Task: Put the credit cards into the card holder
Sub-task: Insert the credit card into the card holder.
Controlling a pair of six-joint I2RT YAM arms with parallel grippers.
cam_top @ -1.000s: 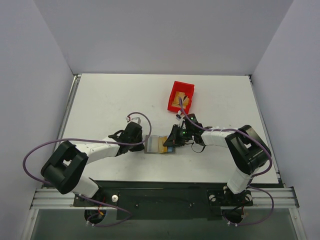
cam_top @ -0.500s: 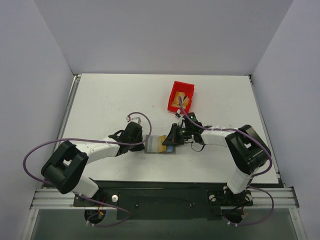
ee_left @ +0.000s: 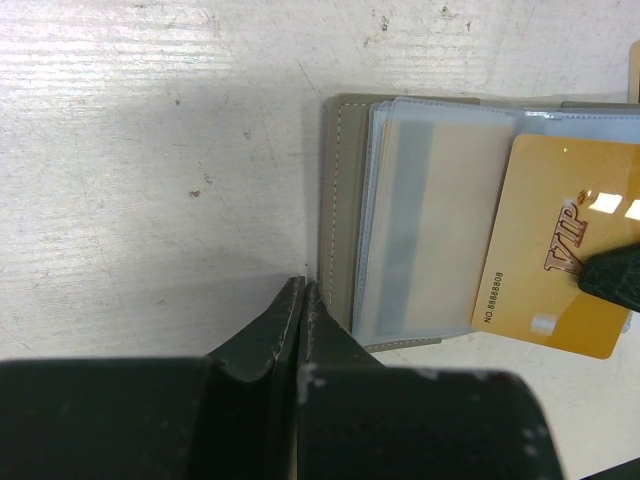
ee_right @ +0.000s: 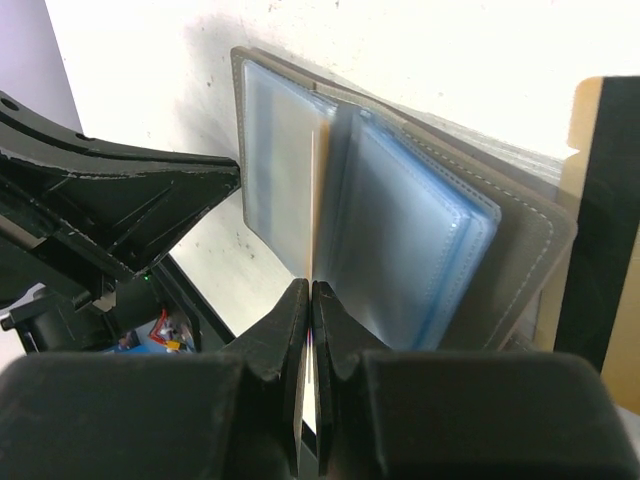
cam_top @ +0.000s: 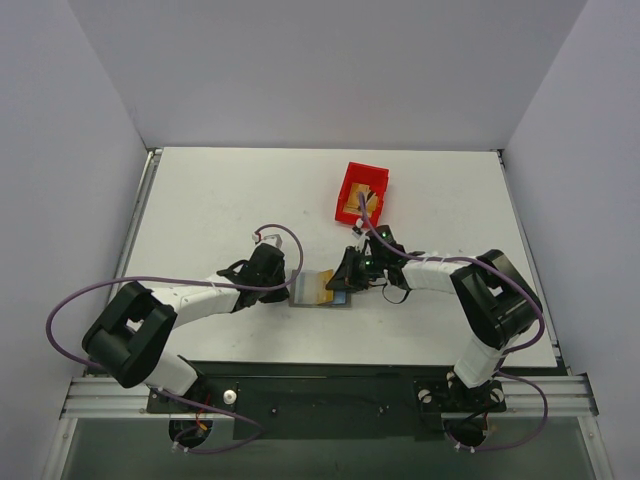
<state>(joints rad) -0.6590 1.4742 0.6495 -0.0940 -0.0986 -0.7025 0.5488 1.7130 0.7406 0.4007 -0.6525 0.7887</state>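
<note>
My left gripper [ee_left: 303,292] has its 2 fingers pressed together, the tips against a corner of the card holder [ee_left: 338,200] on the side away from the card. I cannot tell whether a sliver of its grey cover sits between them. The holder lies open on the table [ee_left: 150,150], close to the near edge and about midway along it, with its clear sleeves [ee_left: 430,220] showing. My right gripper [ee_right: 310,292] is clamped on 1 gold credit card [ee_left: 555,270] printed VIP, which lies slanted with 1 edge overlapping the sleeves. From my right wrist the card shows edge-on, at the gap between 2 sleeves. The red bin [cam_top: 365,172] stands farther back, right of the table's middle and well apart from the holder, with gold showing inside.
</note>
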